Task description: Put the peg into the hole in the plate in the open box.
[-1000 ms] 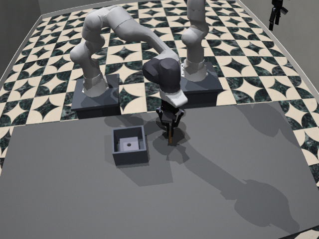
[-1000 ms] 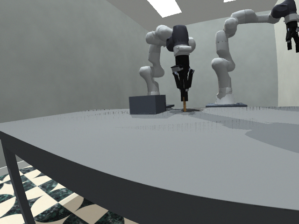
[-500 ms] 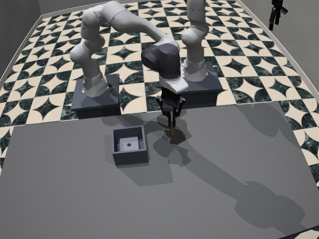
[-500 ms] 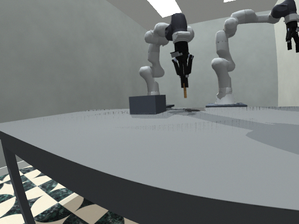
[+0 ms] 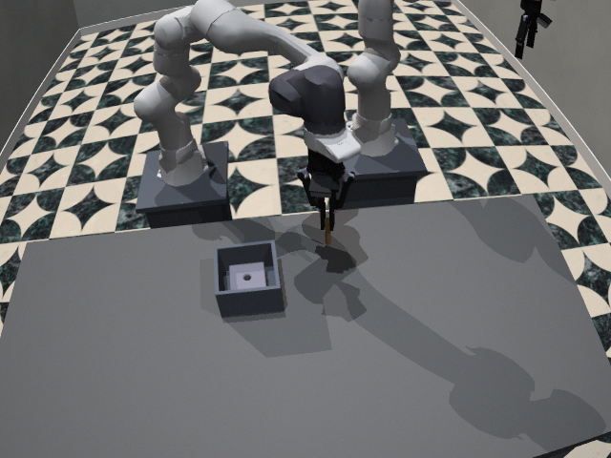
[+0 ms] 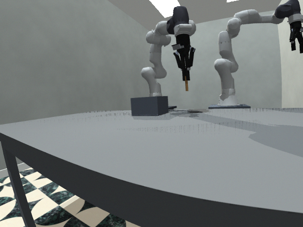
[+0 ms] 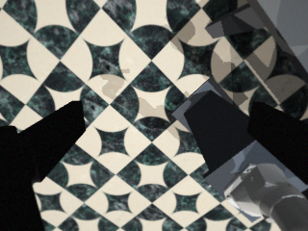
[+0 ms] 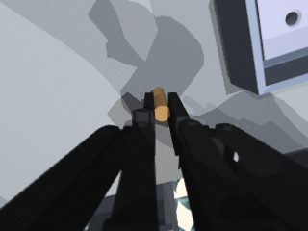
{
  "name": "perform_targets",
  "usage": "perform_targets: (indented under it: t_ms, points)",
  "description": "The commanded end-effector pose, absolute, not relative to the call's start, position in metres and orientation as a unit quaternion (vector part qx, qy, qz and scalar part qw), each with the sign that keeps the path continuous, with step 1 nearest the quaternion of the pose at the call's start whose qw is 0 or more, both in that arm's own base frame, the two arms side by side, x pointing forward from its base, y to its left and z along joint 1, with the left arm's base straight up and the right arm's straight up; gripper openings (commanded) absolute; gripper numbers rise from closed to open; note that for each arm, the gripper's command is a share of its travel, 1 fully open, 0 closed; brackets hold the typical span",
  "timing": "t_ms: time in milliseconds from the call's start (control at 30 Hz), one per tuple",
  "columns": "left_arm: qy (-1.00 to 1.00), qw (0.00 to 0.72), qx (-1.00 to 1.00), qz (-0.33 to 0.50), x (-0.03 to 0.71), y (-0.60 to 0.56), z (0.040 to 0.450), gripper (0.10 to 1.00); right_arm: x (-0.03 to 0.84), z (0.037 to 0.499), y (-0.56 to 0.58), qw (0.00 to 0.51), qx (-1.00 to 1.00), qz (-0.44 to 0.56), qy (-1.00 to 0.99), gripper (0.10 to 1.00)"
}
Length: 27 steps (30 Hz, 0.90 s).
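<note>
The orange peg [image 5: 327,239] [image 6: 186,85] [image 8: 162,112] hangs in the air above the table, near upright, slightly tilted in the exterior view. My right gripper [image 5: 326,227] [image 6: 185,78] [image 8: 160,106] is shut on its upper part. The open box [image 5: 251,303] [image 6: 144,106] [image 8: 239,48] stands beside it, to the left in the top view. The pale plate [image 5: 257,282] [image 8: 275,38] with its round hole [image 5: 246,277] [image 8: 293,18] lies at the box's bottom; the hole shows no peg. My left gripper [image 5: 525,51] [image 6: 297,50] [image 7: 166,116] is open and empty, far off.
The box walls stand up around the plate on all sides. The grey table [image 5: 148,374] [image 6: 147,146] bears the box. The two arm pedestals [image 5: 184,197] [image 5: 389,170] stand behind the table's back edge. The peg's lower end hangs above the box's rim height in the exterior view.
</note>
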<state>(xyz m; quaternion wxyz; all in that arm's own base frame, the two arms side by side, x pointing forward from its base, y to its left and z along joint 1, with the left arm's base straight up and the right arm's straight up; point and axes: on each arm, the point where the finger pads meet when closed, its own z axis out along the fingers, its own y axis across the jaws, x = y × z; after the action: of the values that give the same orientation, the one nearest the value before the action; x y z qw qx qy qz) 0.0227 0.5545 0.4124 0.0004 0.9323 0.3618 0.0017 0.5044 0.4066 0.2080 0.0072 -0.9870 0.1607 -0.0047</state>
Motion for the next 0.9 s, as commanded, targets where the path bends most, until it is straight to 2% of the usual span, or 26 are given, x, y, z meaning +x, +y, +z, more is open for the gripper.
perform_targets:
  t_ms: [0,633,867]
  points:
    - [0.365,0.0,0.931,0.0,0.022,0.554,0.413,1.0,0.5,0.207,0.403,0.0,-0.987,0.0,0.163,0.099]
    - [0.365,0.0,0.931,0.0,0.022,0.554,0.413,1.0,0.501,0.207,0.402,0.0,-0.987,0.0,0.163,0.099]
    - [0.365,0.0,0.931,0.0,0.022,0.554,0.413,1.0,0.513,0.207,0.364,-0.002,-0.987,0.0,0.161,0.099]
